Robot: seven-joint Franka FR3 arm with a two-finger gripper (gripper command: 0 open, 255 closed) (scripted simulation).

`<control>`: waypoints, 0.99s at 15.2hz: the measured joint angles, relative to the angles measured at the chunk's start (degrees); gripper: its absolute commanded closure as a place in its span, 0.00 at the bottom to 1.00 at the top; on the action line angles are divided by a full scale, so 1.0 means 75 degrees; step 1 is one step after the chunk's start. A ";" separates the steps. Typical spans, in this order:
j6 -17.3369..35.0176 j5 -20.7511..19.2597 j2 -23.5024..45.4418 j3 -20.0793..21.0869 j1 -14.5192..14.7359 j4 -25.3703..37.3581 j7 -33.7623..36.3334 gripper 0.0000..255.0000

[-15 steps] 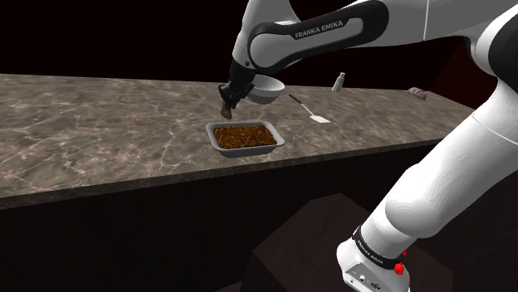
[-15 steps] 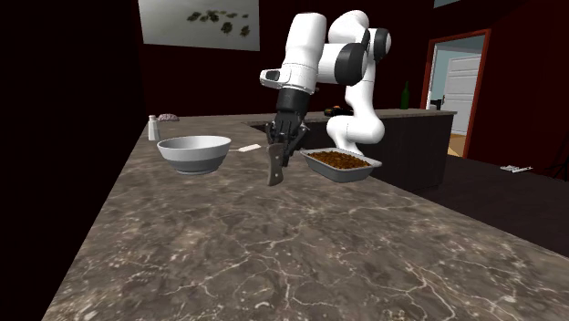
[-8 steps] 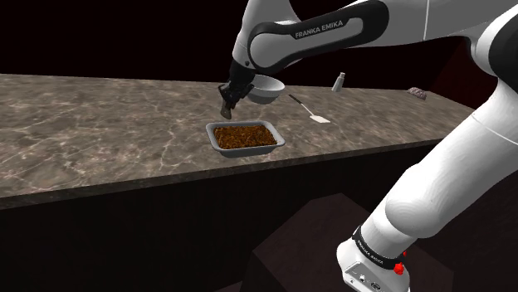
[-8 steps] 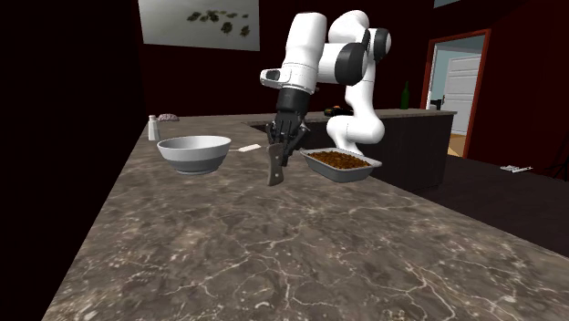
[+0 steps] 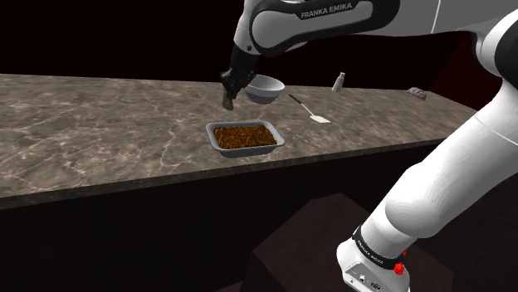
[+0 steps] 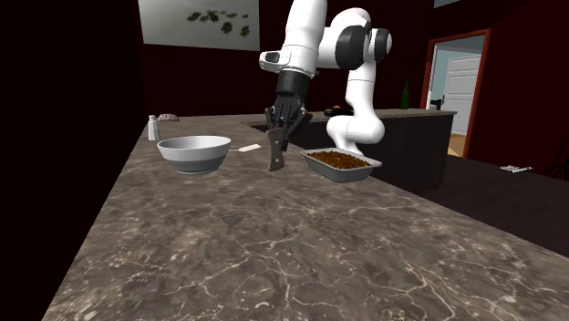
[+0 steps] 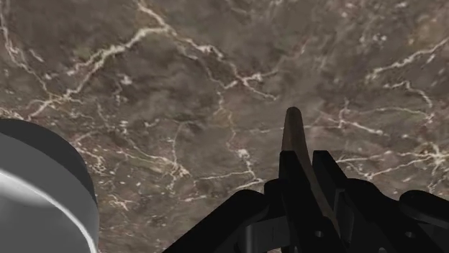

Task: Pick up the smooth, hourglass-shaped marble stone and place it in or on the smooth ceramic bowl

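Gripping the dark brown, hourglass-shaped stone (image 6: 275, 157) by its upper end, the all-black two-finger gripper (image 6: 278, 137) has its fingers clamped on either side, and the stone hangs upright below them. From where I stand it looks clear of the brown veined marble counter (image 6: 274, 246), with a sliver of space under its lower end. In the wrist view the stone's tip (image 7: 291, 136) juts out past the fingers, and the counter lies beyond it.

The smooth, pale grey round bowl (image 6: 194, 160) sits on the counter to the second exterior view's left of the stone, near but apart from it. A grey rectangular tray (image 6: 354, 172) of brown crumbly food lies on the other side.

I judge the pick to be done and the carry to be the step in hand; nothing is in the bowl yet. The next move calls for a sideways sweep toward the bowl, high enough for the stone's lower end to pass over the rim. Then comes a short descent over the bowl's middle before the fingers part.
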 measured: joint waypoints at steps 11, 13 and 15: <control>-0.1114 0.0070 -0.0123 -0.0029 -0.0002 0.0996 -0.0098 1.00; -0.1306 0.0073 -0.0119 -0.0030 -0.0002 0.1193 -0.0107 1.00; -0.1536 0.0076 -0.0106 -0.0036 -0.0006 0.1437 -0.0127 1.00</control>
